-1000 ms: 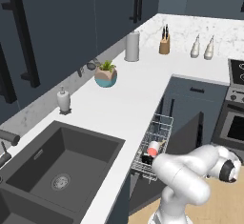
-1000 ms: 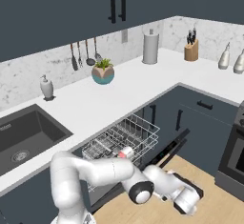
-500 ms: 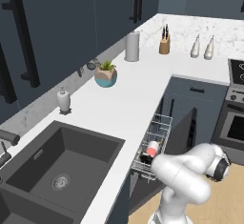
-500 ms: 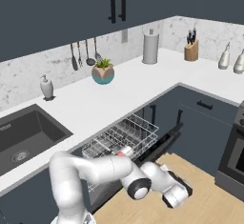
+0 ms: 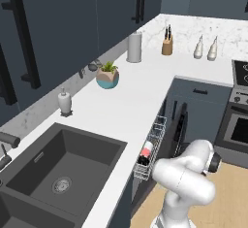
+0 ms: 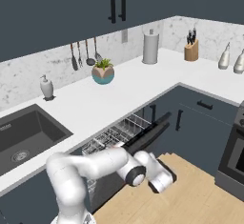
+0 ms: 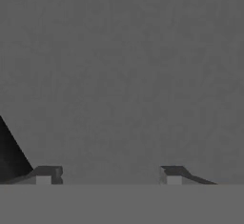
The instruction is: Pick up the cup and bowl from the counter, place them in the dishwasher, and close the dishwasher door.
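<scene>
The red cup (image 5: pixel 145 151) lies in the grey wire rack (image 5: pixel 154 142) of the dishwasher (image 6: pixel 114 136), below the white counter (image 5: pixel 131 101). The bowl is hidden. The dishwasher door (image 6: pixel 147 131) stands swung up part way, a dark slate-blue slab slanting over the rack's outer end. My arm reaches low in front of it, with the hand (image 6: pixel 159 179) just under the door's outer edge. In the hand view my gripper (image 7: pixel 109 175) is open, its fingertips (image 7: pixel 46 175) apart with nothing between them. They sit close against a flat grey surface.
A dark double sink (image 5: pixel 63 169) is set in the counter at the left. A soap dispenser (image 5: pixel 64 103), a teal plant pot (image 5: pixel 107 79), a paper towel roll (image 5: pixel 134 47) and a knife block (image 5: pixel 167 45) stand along the wall. An oven (image 5: pixel 240 130) is at the right, above wooden floor (image 6: pixel 195 194).
My hand has swung in from the right and now sits low under the dishwasher door. The door has tipped up towards shut. The cup has moved inward with the rack.
</scene>
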You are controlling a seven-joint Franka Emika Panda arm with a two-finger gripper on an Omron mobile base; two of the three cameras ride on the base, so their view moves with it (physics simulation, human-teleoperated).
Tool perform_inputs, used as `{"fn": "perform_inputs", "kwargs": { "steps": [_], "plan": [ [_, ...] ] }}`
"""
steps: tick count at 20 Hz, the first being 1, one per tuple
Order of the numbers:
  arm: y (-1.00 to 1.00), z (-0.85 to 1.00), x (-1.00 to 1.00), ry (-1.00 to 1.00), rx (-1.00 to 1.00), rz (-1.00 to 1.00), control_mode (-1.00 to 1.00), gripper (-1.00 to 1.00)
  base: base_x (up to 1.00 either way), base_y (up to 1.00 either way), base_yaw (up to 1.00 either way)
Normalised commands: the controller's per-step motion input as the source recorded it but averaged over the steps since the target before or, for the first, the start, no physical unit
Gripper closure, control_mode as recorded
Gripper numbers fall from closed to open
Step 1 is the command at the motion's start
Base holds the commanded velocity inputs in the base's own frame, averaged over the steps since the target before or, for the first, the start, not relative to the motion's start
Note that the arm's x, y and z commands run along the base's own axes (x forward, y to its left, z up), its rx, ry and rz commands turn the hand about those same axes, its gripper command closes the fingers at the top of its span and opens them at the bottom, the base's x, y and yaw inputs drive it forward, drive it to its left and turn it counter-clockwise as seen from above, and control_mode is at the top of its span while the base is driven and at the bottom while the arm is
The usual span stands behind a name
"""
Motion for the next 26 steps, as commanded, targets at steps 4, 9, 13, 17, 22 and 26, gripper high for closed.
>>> {"fn": "perform_inputs", "kwargs": {
  "steps": [4, 9, 13, 17, 22, 26],
  "plan": [
    [1.00, 0.17, 0.92, -0.05, 0.01, 0.00, -1.00, -1.00, 0.00, 0.00, 0.00],
    [1.00, 0.14, 0.90, -0.04, 0.00, 0.00, -1.00, -1.00, 0.00, 0.00, 0.00],
    [1.00, 0.03, 0.85, -0.01, 0.00, 0.00, -1.00, -1.00, 0.00, 0.00, 0.00],
    [1.00, 0.00, 0.80, 0.00, 0.00, 0.00, -1.00, -1.00, 0.00, 0.00, 0.00],
    [0.99, 0.00, 0.69, 0.00, 0.00, 0.00, -1.00, -1.00, 0.00, 0.00, 0.00],
    [0.84, 0.00, 0.46, 0.00, 0.00, 0.00, -1.00, -1.00, 0.00, 0.00, 0.00]
  ]
}}
